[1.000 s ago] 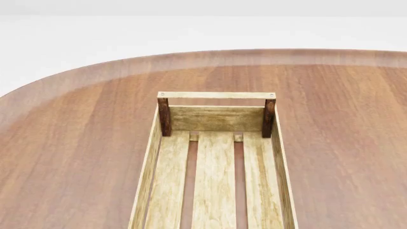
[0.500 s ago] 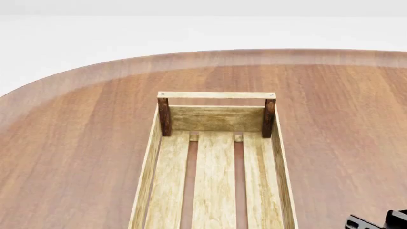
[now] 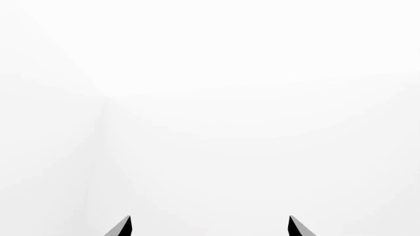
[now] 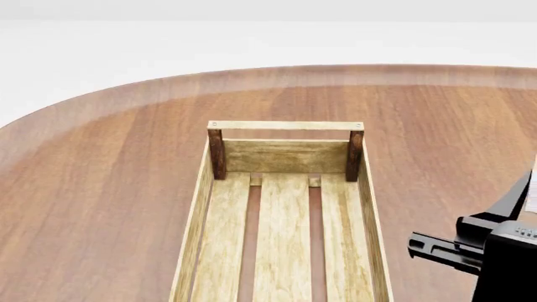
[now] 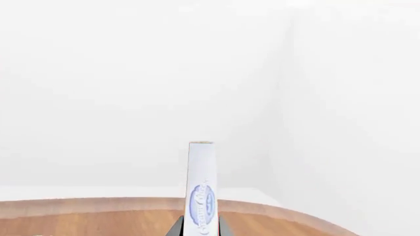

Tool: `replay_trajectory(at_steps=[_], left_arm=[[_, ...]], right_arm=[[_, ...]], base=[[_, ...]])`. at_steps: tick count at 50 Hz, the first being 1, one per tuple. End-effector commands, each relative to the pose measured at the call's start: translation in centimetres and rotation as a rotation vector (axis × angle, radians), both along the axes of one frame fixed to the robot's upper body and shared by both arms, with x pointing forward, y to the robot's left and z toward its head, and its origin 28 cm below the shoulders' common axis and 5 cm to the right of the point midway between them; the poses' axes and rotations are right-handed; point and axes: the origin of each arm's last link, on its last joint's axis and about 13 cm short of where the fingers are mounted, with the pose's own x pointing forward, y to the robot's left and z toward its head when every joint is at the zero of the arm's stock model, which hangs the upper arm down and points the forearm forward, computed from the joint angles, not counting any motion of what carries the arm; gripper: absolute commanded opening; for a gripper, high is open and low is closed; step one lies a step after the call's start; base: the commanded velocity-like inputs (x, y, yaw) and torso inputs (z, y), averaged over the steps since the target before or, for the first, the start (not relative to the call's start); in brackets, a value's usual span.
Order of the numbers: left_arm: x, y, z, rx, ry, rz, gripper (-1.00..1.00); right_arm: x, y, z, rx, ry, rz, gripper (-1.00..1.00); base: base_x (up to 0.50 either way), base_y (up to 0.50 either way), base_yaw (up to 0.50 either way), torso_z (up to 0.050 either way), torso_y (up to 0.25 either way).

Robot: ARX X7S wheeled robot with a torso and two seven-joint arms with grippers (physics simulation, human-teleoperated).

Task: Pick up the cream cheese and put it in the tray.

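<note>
Nearest, at the head view's lower right: black right gripper (image 4: 530, 189) over the reddish-brown wooden table (image 4: 100, 189), just beside the long light-wood slatted tray (image 4: 285, 157) with dark brown corner posts, outside its right wall. Clenched on the small flat white-grey cream cheese box (image 5: 201, 191) with blue oval logo, held edge-on between the fingers (image 5: 176, 227). Left gripper (image 3: 208, 227) before white background only, fingertips spread apart, grasping nothing. Farther off, the table's curved rim, then white wall.

Bare simulated room: blank white walls (image 5: 131, 73), round wooden table (image 4: 100, 189).
</note>
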Motion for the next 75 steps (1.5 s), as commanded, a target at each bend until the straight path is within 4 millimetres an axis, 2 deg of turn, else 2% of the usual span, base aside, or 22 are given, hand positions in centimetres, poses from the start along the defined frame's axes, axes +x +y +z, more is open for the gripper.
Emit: replay_trajectory(at_steps=[1, 11, 21, 35, 44, 45, 47, 62, 75], left_arm=[[0.0, 0.0, 0.0, 0.000, 0.000, -0.002, 1.00], [0.0, 0.0, -0.1, 0.002, 0.002, -0.003, 1.00], [0.0, 0.0, -0.1, 0.000, 0.004, -0.008, 1.00], [-0.1, -0.1, 0.0, 0.000, 0.002, -0.015, 1.00], [0.0, -0.1, -0.1, 0.001, 0.004, -0.015, 1.00], [0.0, -0.1, -0.1, 0.001, 0.006, -0.017, 1.00], [0.0, -0.2, -0.1, 0.003, 0.007, -0.016, 1.00], [0.1, -0.2, -0.1, 0.001, 0.008, -0.018, 1.00], [0.1, -0.2, 0.0, 0.001, 0.004, -0.017, 1.00]], right_arm=[[1.0, 0.6, 2.1, -0.043, -0.039, 0.040, -1.00], [1.3, 0.9, 3.6, -0.094, -0.049, 0.051, -1.00], [3.2, 1.7, 6.2, -0.191, -0.064, 0.148, -1.00], [6.0, 2.7, 8.4, -0.239, -0.022, 0.271, -1.00], [6.9, 2.9, 8.8, -0.232, 0.055, 0.414, -1.00], [6.9, 3.0, 8.8, -0.228, 0.055, 0.478, -1.00], [7.0, 3.0, 8.8, -0.232, 0.069, 0.471, -1.00], [7.3, 3.1, 9.9, -0.133, 0.196, 0.771, -1.00], [7.2, 3.1, 9.1, -0.086, 0.309, 0.954, -1.00]], base=[[0.00, 0.00, 0.00, 0.000, 0.000], [0.00, 0.00, 0.00, 0.000, 0.000], [0.00, 0.00, 0.00, 0.000, 0.001], [0.00, 0.00, 0.00, 0.000, 0.000], [0.00, 0.00, 0.00, 0.002, 0.001], [0.00, 0.00, 0.00, 0.000, 0.000], [0.00, 0.00, 0.00, 0.000, 0.000], [0.00, 0.00, 0.00, 0.000, 0.001], [0.00, 0.00, 0.00, 0.000, 0.001]])
